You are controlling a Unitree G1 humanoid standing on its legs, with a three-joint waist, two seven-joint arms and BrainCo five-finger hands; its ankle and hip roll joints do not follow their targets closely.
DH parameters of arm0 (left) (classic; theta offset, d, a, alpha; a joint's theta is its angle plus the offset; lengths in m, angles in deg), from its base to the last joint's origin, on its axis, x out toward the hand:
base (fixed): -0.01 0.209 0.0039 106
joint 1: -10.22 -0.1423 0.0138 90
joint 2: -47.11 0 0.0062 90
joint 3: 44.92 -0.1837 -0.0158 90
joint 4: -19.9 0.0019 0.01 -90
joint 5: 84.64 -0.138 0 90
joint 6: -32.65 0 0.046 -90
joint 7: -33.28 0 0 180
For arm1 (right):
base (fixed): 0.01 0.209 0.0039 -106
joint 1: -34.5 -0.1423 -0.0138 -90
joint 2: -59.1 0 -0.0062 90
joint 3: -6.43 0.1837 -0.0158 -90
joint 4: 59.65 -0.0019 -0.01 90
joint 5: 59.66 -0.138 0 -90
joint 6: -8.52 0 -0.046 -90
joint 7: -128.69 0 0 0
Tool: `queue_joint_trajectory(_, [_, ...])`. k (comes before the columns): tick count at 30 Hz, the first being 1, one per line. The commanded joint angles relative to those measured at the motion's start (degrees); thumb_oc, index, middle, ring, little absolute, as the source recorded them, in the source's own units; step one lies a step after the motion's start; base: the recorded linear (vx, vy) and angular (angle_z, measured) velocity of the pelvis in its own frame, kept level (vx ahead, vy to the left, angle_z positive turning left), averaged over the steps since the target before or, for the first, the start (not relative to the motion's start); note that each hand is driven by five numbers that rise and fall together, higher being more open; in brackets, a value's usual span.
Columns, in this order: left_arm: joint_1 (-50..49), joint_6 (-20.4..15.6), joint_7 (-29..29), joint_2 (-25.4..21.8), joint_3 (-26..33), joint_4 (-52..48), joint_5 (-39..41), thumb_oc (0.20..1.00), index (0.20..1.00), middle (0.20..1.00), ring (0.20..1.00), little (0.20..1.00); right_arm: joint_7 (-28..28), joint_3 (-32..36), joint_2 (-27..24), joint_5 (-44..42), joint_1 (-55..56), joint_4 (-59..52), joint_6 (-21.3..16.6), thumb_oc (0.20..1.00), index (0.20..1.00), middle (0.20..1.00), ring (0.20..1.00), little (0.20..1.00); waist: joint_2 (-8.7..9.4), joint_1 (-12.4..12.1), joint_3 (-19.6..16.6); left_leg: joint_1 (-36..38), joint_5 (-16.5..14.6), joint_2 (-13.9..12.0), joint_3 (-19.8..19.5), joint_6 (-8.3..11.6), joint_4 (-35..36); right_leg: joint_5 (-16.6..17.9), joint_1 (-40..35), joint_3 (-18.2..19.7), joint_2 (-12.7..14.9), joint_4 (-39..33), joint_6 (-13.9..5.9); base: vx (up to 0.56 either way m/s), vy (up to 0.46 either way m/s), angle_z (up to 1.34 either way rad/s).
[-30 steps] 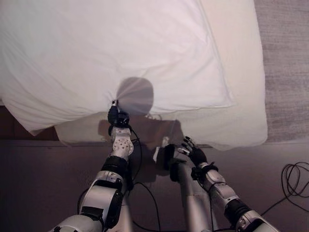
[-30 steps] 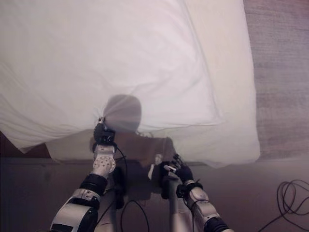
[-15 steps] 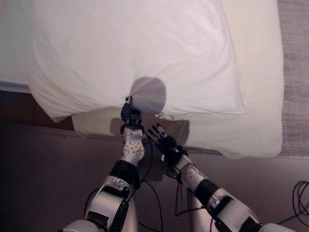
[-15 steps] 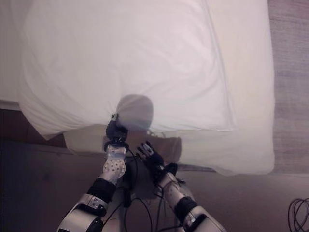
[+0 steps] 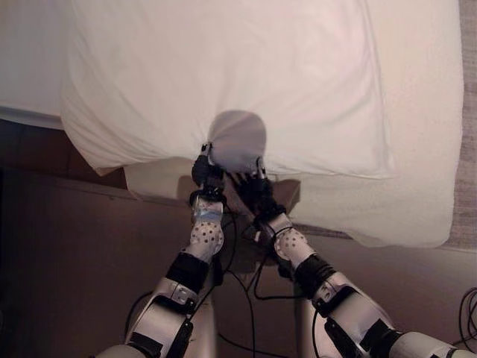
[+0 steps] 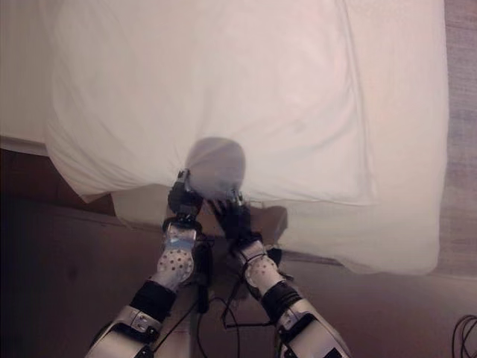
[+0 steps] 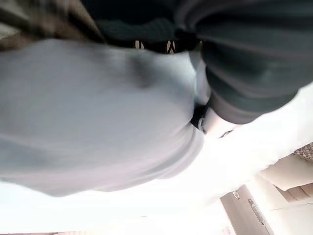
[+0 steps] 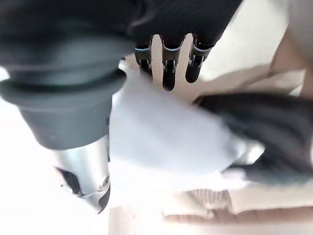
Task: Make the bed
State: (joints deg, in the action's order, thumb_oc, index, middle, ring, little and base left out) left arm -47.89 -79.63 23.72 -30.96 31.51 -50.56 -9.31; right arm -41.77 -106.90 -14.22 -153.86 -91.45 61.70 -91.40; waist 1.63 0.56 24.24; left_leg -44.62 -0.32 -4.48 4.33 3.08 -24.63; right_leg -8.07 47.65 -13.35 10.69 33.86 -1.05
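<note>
Left hand (image 5: 206,170) pinches the near hem of the big soft white pillow (image 5: 223,74) lying across the cream bed sheet (image 5: 417,149), right hand (image 5: 256,192) beside it with fingers straight — light, floppy, likely best gripped along that edge

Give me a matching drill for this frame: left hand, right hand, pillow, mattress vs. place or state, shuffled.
Things:
1. left hand
2. right hand
3. pillow
4. mattress

Place or state:
A. lies under the pillow, cream, sticking out past it on the robot's right
B. pinches the pillow's near edge
C. fingers straight, reaching to the pillow's near edge beside the other hand
D. white, lying on the mattress, its near edge bunched where it is gripped

Pairs: 1-B, 2-C, 3-D, 4-A
</note>
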Motion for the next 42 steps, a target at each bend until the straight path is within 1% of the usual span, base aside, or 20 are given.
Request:
queue_joint_trajectory(1, [-2.1, -1.2, 2.1, -0.4, 0.7, -7.3, -4.0, 0.200, 0.200, 0.200, 0.200, 0.200, 1.8, 2.3, 0.4, -2.2, 0.9, -5.3, -3.4, 1.000, 1.000, 1.000, 1.000, 1.000, -2.18, -0.5, -2.8, -2.0, -3.1, 3.1, -0.2, -3.16, -1.0, 5.8, -0.8, 1.7, -3.4, -5.8, -3.53, 0.00, 0.000, 0.00])
queue_joint_trajectory(5, [-4.7, -1.9, 1.1, -1.8, 4.1, -8.1, -5.4, 0.200, 0.200, 0.200, 0.200, 0.200, 1.8, 5.7, -1.6, -2.1, 3.4, -9.9, -5.9, 1.000, 1.000, 1.000, 1.000, 1.000, -2.14, -0.2, -3.3, -2.5, -3.3, 2.8, -0.1, -3.17, -1.4, 5.6, -0.4, 1.7, -3.5, -5.6, -3.49, 0.00, 0.000, 0.00])
queue_joint_trajectory(10, [-6.5, -2.4, 0.6, -2.6, 6.0, -9.6, -6.7, 0.200, 0.200, 0.200, 0.200, 0.200, 1.6, 7.6, -3.7, -1.1, 5.7, -12.0, -6.5, 1.000, 1.000, 1.000, 1.000, 1.000, -2.24, 0.1, -3.5, -2.7, -3.4, 2.5, -0.1, -3.25, -1.3, 5.5, 0.1, 1.9, -3.7, -5.6, -3.47, 0.00, 0.000, 0.00])
queue_joint_trajectory(12, [-6.8, -2.4, 0.7, -2.7, 6.1, -9.9, -6.8, 0.200, 0.200, 0.200, 0.200, 0.200, 1.5, 7.9, -3.9, -1.0, 6.0, -12.0, -6.6, 1.000, 1.000, 1.000, 1.000, 1.000, -2.28, 0.1, -3.6, -2.7, -3.4, 2.5, -0.1, -3.27, -1.3, 5.5, 0.2, 1.9, -3.7, -5.5, -3.44, 0.00, 0.000, 0.00])
queue_joint_trajectory(16, [-7.6, -2.8, 0.8, -3.1, 7.2, -11.3, -7.2, 0.200, 0.200, 0.200, 0.200, 0.200, 1.2, 10.9, -4.4, -1.4, 5.4, -11.1, -8.1, 1.000, 1.000, 1.000, 1.000, 1.000, -2.51, 0.0, -3.8, -3.1, -3.4, 2.6, -0.3, -3.39, -1.4, 5.3, 0.6, 2.1, -3.8, -5.2, -3.43, 0.00, 0.000, 0.00])
queue_joint_trajectory(17, [-8.0, -3.5, 0.6, -3.2, 8.2, -12.0, -7.3, 0.200, 0.200, 0.200, 0.200, 0.200, 0.4, 12.5, -5.0, -0.9, 4.8, -10.0, -8.9, 1.000, 1.000, 1.000, 1.000, 1.000, -2.68, 0.1, -3.9, -3.1, -3.5, 2.6, -0.4, -3.37, -1.4, 5.3, 0.6, 2.2, -3.7, -5.2, -3.47, 0.00, 0.000, 0.00])
queue_joint_trajectory(18, [-8.0, -3.5, 0.5, -3.2, 8.2, -12.1, -7.4, 0.200, 0.200, 0.200, 0.200, 0.200, 0.4, 12.6, -5.0, -0.9, 4.7, -9.9, -8.9, 1.000, 1.000, 1.000, 1.000, 1.000, -2.70, 0.0, -3.9, -3.1, -3.5, 2.6, -0.4, -3.37, -1.4, 5.3, 0.6, 2.1, -3.7, -5.2, -3.48, 0.00, 0.000, 0.00])
queue_joint_trajectory(19, [-8.0, -3.7, 0.0, -3.7, 9.1, -12.4, -8.0, 0.200, 0.200, 0.200, 0.200, 0.200, -0.9, 13.7, -5.5, -0.3, 4.2, -8.7, -9.5, 1.000, 1.000, 1.000, 1.000, 1.000, -2.85, 0.0, -4.1, -3.2, -3.5, 2.7, -0.5, -3.32, -1.4, 5.3, 0.7, 2.2, -3.7, -5.1, -3.44, 0.00, 0.000, 0.00])
queue_joint_trajectory(24, [-7.9, -4.8, -0.7, -4.7, 11.8, -13.7, -8.8, 0.200, 0.200, 0.200, 0.200, 0.200, -2.5, 16.6, -6.7, 0.4, 1.9, -6.5, -10.0, 1.000, 1.000, 1.000, 1.000, 1.000, -3.05, -0.5, -4.6, -3.6, -3.6, 2.8, -0.6, -3.25, -1.6, 5.2, 1.1, 2.1, -3.6, -5.1, -3.53, 0.00, 0.000, 0.00])
queue_joint_trajectory(25, [-7.9, -4.8, -0.8, -4.7, 11.8, -13.8, -8.8, 0.200, 0.200, 0.200, 0.200, 0.200, -2.6, 16.7, -6.7, 0.4, 1.8, -6.4, -10.0, 1.000, 1.000, 1.000, 1.000, 1.000, -3.04, -0.5, -4.6, -3.7, -3.6, 2.8, -0.6, -3.25, -1.6, 5.2, 1.2, 2.1, -3.6, -5.1, -3.54, -0.07, 0.003, 0.00])
queue_joint_trajectory(26, [-7.7, -5.2, -1.2, -4.8, 12.6, -14.1, -8.9, 0.200, 0.200, 0.200, 0.200, 0.200, -3.1, 17.6, -6.8, 0.1, 1.2, -6.2, -10.6, 1.000, 1.000, 1.000, 1.000, 1.000, -3.00, -0.5, -4.6, -4.5, -2.3, 2.7, -0.1, -3.63, -1.5, 6.3, 1.8, 1.4, -3.3, -5.4, -2.97, 0.00, 0.000, 0.00])
queue_joint_trajectory(27, [-7.7, -5.2, -1.3, -4.8, 12.6, -14.1, -9.0, 0.200, 0.200, 0.200, 0.200, 0.200, -3.2, 17.6, -6.8, 0.1, 1.2, -6.1, -10.6, 1.000, 1.000, 1.000, 1.000, 1.000, -3.05, -0.6, -4.9, -3.9, -3.4, 2.8, -0.7, -3.24, -1.4, 5.3, 1.4, 2.0, -3.5, -5.2, -3.54, -0.07, 0.006, 0.01])
queue_joint_trajectory(28, [-7.7, -5.8, -2.1, -4.8, 13.7, -14.4, -9.5, 0.200, 0.200, 0.200, 0.200, 0.200, -3.6, 18.8, -7.1, -0.1, 0.3, -5.6, -11.2, 1.000, 1.000, 1.000, 1.000, 1.000, -3.04, -0.7, -4.8, -4.7, -2.4, 2.8, -0.1, -3.65, -1.6, 6.2, 2.1, 1.4, -3.2, -5.1, -2.95, 0.00, 0.000, 0.00])
queue_joint_trajectory(30, [-7.6, -6.4, -2.7, -4.6, 14.1, -14.6, -9.4, 0.200, 0.200, 0.200, 0.200, 0.200, -3.8, 19.3, -7.0, -0.4, 0.0, -5.6, -11.7, 1.000, 1.000, 1.000, 1.000, 1.000, -3.08, -0.7, -5.0, -5.0, -2.3, 2.8, -0.1, -3.67, -1.6, 6.3, 2.4, 1.5, -3.2, -4.9, -2.94, -0.04, 0.002, 0.01])
queue_joint_trajectory(31, [-7.7, -6.9, -3.9, -4.6, 14.6, -14.7, -9.9, 0.200, 0.200, 0.200, 0.200, 0.200, -4.4, 19.6, -6.6, -0.3, -0.1, -6.1, -12.5, 1.000, 1.000, 1.000, 1.000, 1.000, -3.08, -0.7, -5.2, -5.1, -2.3, 2.8, -0.1, -3.68, -1.6, 6.3, 2.5, 1.5, -3.2, -4.9, -3.00, 0.00, 0.000, 0.00])
queue_joint_trajectory(37, [-8.3, -6.6, -4.5, -4.4, 15.5, -14.9, -10.4, 0.200, 0.200, 0.200, 0.200, 0.200, -5.0, 20.6, -6.2, -0.3, 0.2, -7.8, -14.3, 1.000, 1.000, 1.000, 1.000, 1.000, -3.17, -0.7, -5.4, -5.2, -2.5, 2.8, 0.1, -3.75, -1.7, 6.3, 2.7, 1.7, -3.1, -4.7, -3.09, 0.00, 0.000, 0.00])
queue_joint_trajectory(38, [-8.5, -6.5, -4.4, -4.3, 15.5, -14.8, -10.4, 0.200, 0.200, 0.200, 0.200, 0.200, -4.9, 20.9, -6.0, -0.4, 0.4, -8.4, -14.8, 0.511, 0.511, 0.511, 0.511, 0.511, -3.16, -0.6, -5.5, -5.3, -2.5, 2.9, 0.1, -3.80, -1.8, 6.4, 2.8, 1.8, -3.2, -4.7, -3.10, 0.00, 0.000, 0.00])
queue_joint_trajectory(39, [-8.6, -6.5, -4.4, -4.3, 15.5, -14.8, -10.4, 0.200, 0.200, 0.200, 0.200, 0.200, -4.9, 20.9, -6.0, -0.4, 0.4, -8.4, -14.8, 0.448, 0.448, 0.448, 0.448, 0.448, -3.15, -0.6, -5.5, -5.3, -2.5, 2.9, 0.1, -3.80, -1.8, 6.4, 2.8, 1.8, -3.2, -4.7, -3.10, 0.00, 0.000, 0.00])
queue_joint_trajectory(40, [-8.7, -6.5, -4.5, -4.3, 15.4, -15.0, -10.5, 0.200, 0.200, 0.200, 0.200, 0.200, -4.8, 21.1, -5.6, -0.7, 0.4, -9.4, -15.8, 0.200, 0.200, 0.200, 0.200, 0.200, -3.18, -0.5, -5.5, -5.2, -2.5, 2.9, 0.1, -3.81, -1.6, 6.5, 2.7, 1.7, -3.1, -4.8, -3.12, 0.00, 0.000, 0.00])
queue_joint_trajectory(42, [-8.8, -6.4, -4.5, -4.3, 15.4, -14.9, -10.7, 0.200, 0.200, 0.200, 0.200, 0.200, -4.7, 21.4, -5.5, -0.9, 0.5, -9.4, -16.1, 0.200, 0.200, 0.200, 0.200, 0.200, -3.21, -0.4, -5.6, -5.1, -2.5, 2.9, 0.2, -3.84, -1.6, 6.4, 2.7, 1.8, -3.1, -4.8, -3.12, 0.00, 0.000, 0.00])
